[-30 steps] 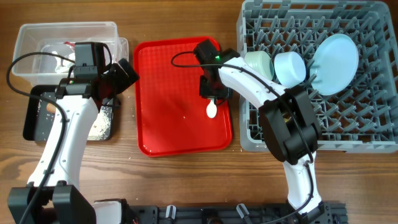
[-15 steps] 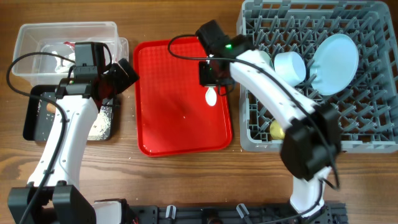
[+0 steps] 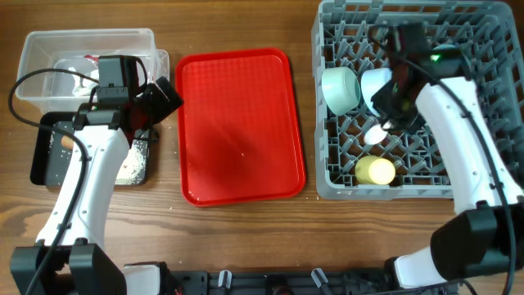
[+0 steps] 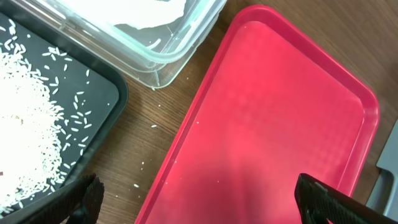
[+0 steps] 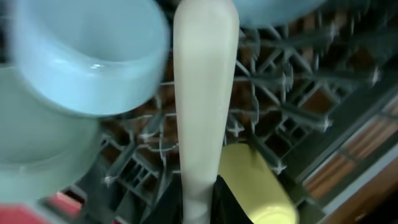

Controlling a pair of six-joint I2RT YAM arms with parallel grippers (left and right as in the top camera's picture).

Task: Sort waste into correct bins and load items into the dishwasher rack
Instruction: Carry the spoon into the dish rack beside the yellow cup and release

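Observation:
My right gripper (image 3: pixel 388 115) is shut on the white spoon (image 3: pixel 374 135) and holds it over the grey dishwasher rack (image 3: pixel 327 184), above the yellow cup (image 3: pixel 375 170). In the right wrist view the spoon (image 5: pixel 202 93) points away from the gripper (image 5: pixel 202 202), with the blue bowl (image 5: pixel 93 56), mint bowl (image 5: pixel 43 149) and cup (image 5: pixel 261 186) around it. Both bowls (image 3: pixel 340 88) (image 3: pixel 378 82) sit in the rack. The plate is hidden under my right arm. My left gripper (image 3: pixel 160 98) is open and empty at the red tray's left edge (image 4: pixel 202 199).
The clear tub (image 3: pixel 86 45) holds white tissue. The black tray (image 3: pixel 45 160) below it holds loose rice (image 3: pixel 131 164). The red serving tray (image 3: pixel 241 123) lies between the bins and the rack. A few rice grains lie on the wood (image 4: pixel 152 127).
My right gripper lifted the spoon off the red tray and carried it right, over the rack. The left arm has not moved.

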